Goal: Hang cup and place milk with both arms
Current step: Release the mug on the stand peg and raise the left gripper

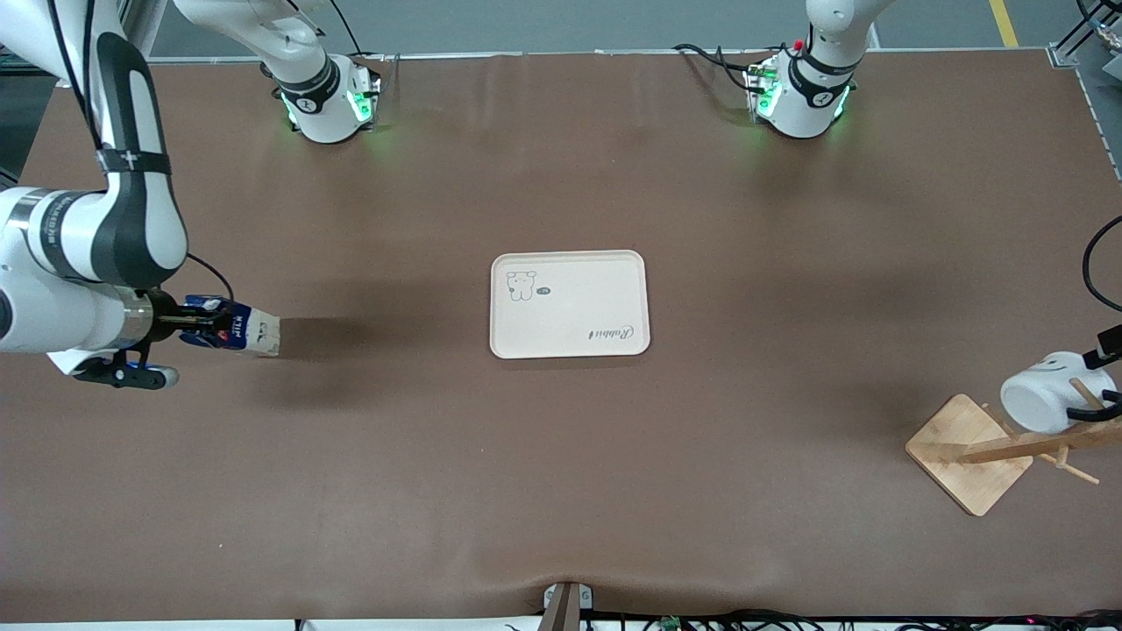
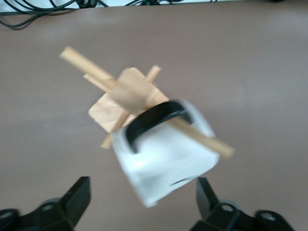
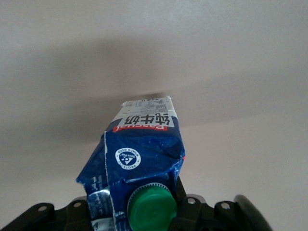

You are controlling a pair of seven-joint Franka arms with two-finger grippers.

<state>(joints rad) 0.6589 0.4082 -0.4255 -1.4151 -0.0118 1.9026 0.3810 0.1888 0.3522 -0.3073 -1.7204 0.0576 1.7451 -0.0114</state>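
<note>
Wooden rack [image 1: 973, 456] nearest the front camera, at the left arm's end of the table [image 1: 561, 491], tilted as seen from the front. Cup [image 1: 1047, 390] hung on a rack peg by its black handle [image 2: 151, 120], peg through the loop. Left tool [image 2: 144, 204] just above the cup, fingers [image 2: 77, 197] spread wide on either side, not touching it, holding nothing. Milk [image 1: 237, 329] off the table, upright in the air at the right arm's end, clamped at its blue top by the right tool [image 1: 188, 322]; green cap [image 3: 150, 208] between the closed fingers, pale base pointing down toward the table. Tray mid-table, farther from the camera than the rack, well apart from both cup and milk.
</note>
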